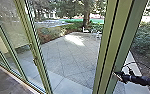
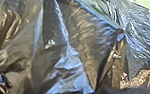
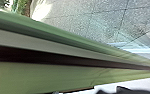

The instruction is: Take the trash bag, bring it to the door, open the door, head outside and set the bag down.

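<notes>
Close in front of the left pincer spread the trash bag [image 2: 73, 50], thin, dark and glossy, drawn into long creases and crumpled folds. Bluish glints ran along its ridges, with brownish tones between. Farther from the pincer, past the plastic, showed a speckled brown patch [image 2: 139, 80].

no readable text, no labels or signs

"Item one?"
"Trash bag [image 2: 87, 47]: dark, glossy thin plastic, loosely creased, close before the left wrist."
"Item two?"
"Door [image 1: 129, 30]: green frame, upright, beside paving [image 1: 71, 57]; open or closed, cannot be told."
</notes>
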You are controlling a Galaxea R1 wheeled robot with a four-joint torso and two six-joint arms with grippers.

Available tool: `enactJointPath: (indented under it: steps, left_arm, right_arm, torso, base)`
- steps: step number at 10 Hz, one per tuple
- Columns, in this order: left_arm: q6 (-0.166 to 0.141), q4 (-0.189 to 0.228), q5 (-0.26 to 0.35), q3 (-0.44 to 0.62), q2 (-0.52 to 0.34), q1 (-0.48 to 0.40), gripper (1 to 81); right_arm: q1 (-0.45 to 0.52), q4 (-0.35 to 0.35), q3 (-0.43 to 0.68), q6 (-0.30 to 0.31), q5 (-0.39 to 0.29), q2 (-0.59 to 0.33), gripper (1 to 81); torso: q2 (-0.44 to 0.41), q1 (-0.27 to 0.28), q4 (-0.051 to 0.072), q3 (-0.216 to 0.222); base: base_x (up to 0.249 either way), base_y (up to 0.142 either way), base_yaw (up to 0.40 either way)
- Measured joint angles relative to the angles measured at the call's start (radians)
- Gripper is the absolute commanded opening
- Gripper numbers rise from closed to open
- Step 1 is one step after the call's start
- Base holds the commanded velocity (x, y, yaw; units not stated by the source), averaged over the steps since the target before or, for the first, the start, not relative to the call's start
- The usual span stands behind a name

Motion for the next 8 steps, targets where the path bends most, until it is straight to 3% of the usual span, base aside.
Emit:
enactJointPath:
  steps: [8]
  left_arm:
    - [0.0,0.0,-0.001,0.001,0.003,0.005,1.0]
  right_arm:
    - [0.131,-0.088,0.149,0.008,-0.097,-0.131,81.1]
  torso:
    - [0.0,0.001,0.001,0.0]
  base:
    - [0.0,0.0,0.0]
